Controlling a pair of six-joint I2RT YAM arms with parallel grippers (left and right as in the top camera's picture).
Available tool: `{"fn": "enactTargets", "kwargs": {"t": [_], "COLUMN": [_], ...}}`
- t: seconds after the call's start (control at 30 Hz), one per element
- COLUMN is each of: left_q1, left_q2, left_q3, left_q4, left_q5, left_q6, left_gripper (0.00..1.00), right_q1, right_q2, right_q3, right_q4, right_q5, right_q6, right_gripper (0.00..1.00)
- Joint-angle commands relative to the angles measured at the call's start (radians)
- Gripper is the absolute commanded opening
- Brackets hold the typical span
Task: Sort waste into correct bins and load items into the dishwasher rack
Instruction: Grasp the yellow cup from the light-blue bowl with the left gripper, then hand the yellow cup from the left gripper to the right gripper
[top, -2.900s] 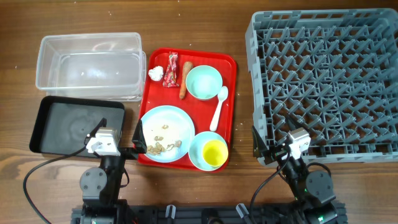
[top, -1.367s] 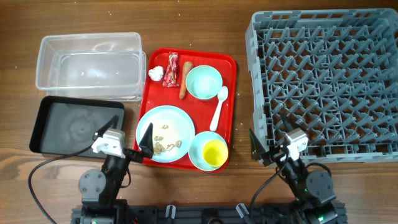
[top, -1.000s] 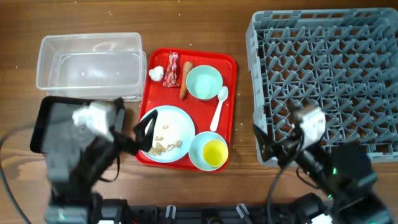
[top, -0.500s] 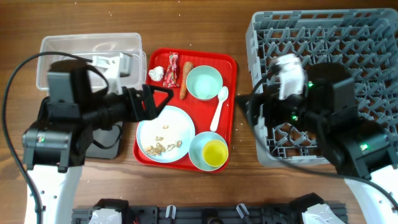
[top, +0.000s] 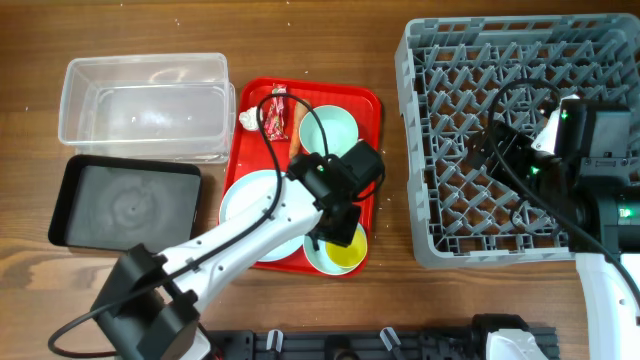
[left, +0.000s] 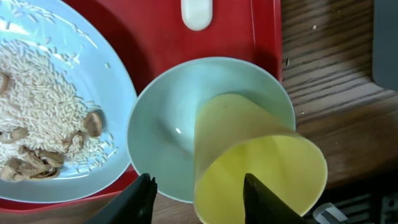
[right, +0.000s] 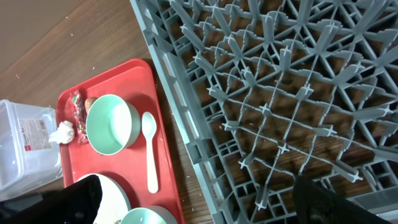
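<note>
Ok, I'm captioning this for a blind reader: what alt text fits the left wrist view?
A yellow cup sits in a pale bowl on a red tray, with the left hand open, one finger at each side of the cup's left rim. Beside the bowl, a pale blue plate holds rice grains and beige crumbs.

left gripper (left: 200, 196) moves from near bench (top: 300, 20) edge to over red tray (left: 236, 37), jaws narrowing astride yellow cup (left: 261, 168) rim in pale blue bowl (left: 165, 124), right gripper (right: 202, 199) rises higher above dishwasher rack (right: 280, 93)
</note>
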Motion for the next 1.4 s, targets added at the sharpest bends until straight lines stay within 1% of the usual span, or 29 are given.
{"fn": "enactTargets", "kwargs": {"t": [0.0, 0.1, 0.13, 0.17, 0.3, 0.33, 0.4, 0.47, 0.5, 0.53, 0.6, 0.77, 0.87, 0.93, 0.97, 1.0, 1.07, 1.1, 1.13, 1.17, 1.2, 1.23, 1.27, 1.33, 1.37], "left_q1": [-0.009, -0.009, -0.013, -0.022, -0.048, -0.048, -0.047, -0.047, -0.047, -0.047, -0.047, -0.041, -0.001, 0.068, 0.124, 0.182, 0.353, 0.433, 0.523, 0.621, 0.695, 0.776, 0.807, 0.819, 0.819], "left_q2": [0.022, 0.022, 0.022, 0.022, 0.022, 0.022, 0.022, 0.022, 0.022, 0.022, 0.022, -0.003, -0.055, -0.118, -0.159, -0.193, -0.270, -0.297, -0.317, -0.328, -0.328, -0.323, -0.322, -0.322, -0.322], "left_q3": [-0.004, -0.007, -0.008, -0.008, -0.021, -0.041, -0.073, -0.105, -0.113, -0.113, -0.113, -0.091, -0.008, 0.076, 0.124, 0.156, 0.185, 0.185, 0.185, 0.186, 0.185, 0.185, 0.185, 0.185, 0.185], "left_q4": [0.011, 0.013, 0.012, 0.009, 0.009, 0.013, 0.028, 0.050, 0.063, 0.071, 0.078, 0.040, -0.033, -0.078, -0.084, -0.073, 0.001, 0.033, 0.057, 0.062, 0.046, 0.018, 0.017, 0.018, 0.018], "left_q5": [-0.021, 0.000, 0.039, 0.039, 0.018, -0.011, -0.024, -0.024, -0.024, -0.024, -0.024, -0.024, -0.024, -0.020, 0.019, 0.096, 0.404, 0.543, 0.696, 0.883, 1.016, 1.202, 1.303, 1.387, 1.413], "left_q6": [0.002, 0.005, 0.024, 0.024, 0.024, 0.024, 0.024, 0.023, 0.023, 0.023, 0.006, -0.007, -0.007, -0.007, -0.007, -0.006, 0.002, 0.002, 0.002, 0.043, 0.080, 0.137, 0.167, 0.194, 0.210], "left_gripper": [0.46, 0.44, 0.40, 0.39, 0.39, 0.39, 0.39, 0.36, 0.31, 0.21, 0.04, 0.04, 0.04, 0.04, 0.04, 0.04, 0.04, 0.04, 0.04, 0.04, 0.04, 0.04, 0.04, 0.04, 0.04], "right_q1": [-0.003, -0.003, -0.003, -0.003, -0.003, -0.003, -0.003, -0.003, -0.003, -0.003, -0.003, -0.003, -0.003, -0.003, -0.003, -0.003, -0.003, -0.003, -0.003, -0.003, -0.003, -0.003, -0.003, -0.003, -0.003], "right_q2": [0.008, 0.035, 0.045, 0.058, 0.098, 0.098, 0.098, 0.098, 0.098, 0.098, 0.098, 0.098, 0.098, 0.098, 0.098, 0.098, 0.098, 0.098, 0.098, 0.098, 0.098, 0.098, 0.098, 0.098, 0.098], "right_q3": [0.016, 0.015, 0.015, 0.015, 0.015, 0.015, 0.015, 0.015, 0.015, 0.015, 0.015, 0.015, 0.015, 0.015, 0.015, 0.015, 0.015, 0.015, 0.015, 0.015, 0.015, 0.015, 0.015, 0.015, 0.015], "right_q4": [-0.003, -0.021, -0.029, -0.035, -0.065, -0.065, -0.067, -0.072, -0.073, -0.072, -0.072, -0.073, -0.073, -0.074, -0.077, -0.079, -0.087, -0.082, -0.058, -0.024, 0.021, 0.109, 0.182, 0.284, 0.343], "right_q5": [0.013, 0.014, 0.014, 0.013, 0.010, 0.010, 0.010, 0.010, 0.010, 0.010, 0.010, 0.010, 0.010, 0.010, 0.010, 0.010, 0.000, -0.035, -0.136, -0.256, -0.415, -0.715, -0.969, -1.242, -1.350], "right_q6": [0.003, 0.003, 0.003, 0.004, 0.003, 0.003, 0.003, 0.003, 0.003, 0.003, 0.003, 0.003, 0.003, 0.003, 0.003, 0.003, -0.003, -0.034, -0.100, -0.163, -0.240, -0.361, -0.452, -0.518, -0.522], "right_gripper": [1.00, 1.00, 1.00, 1.00, 1.00, 1.00, 1.00, 1.00, 1.00, 1.00, 1.00, 1.00, 1.00, 1.00, 1.00, 1.00, 1.00, 1.00, 1.00, 0.99, 0.96, 0.88, 0.85, 0.83, 0.83]}}
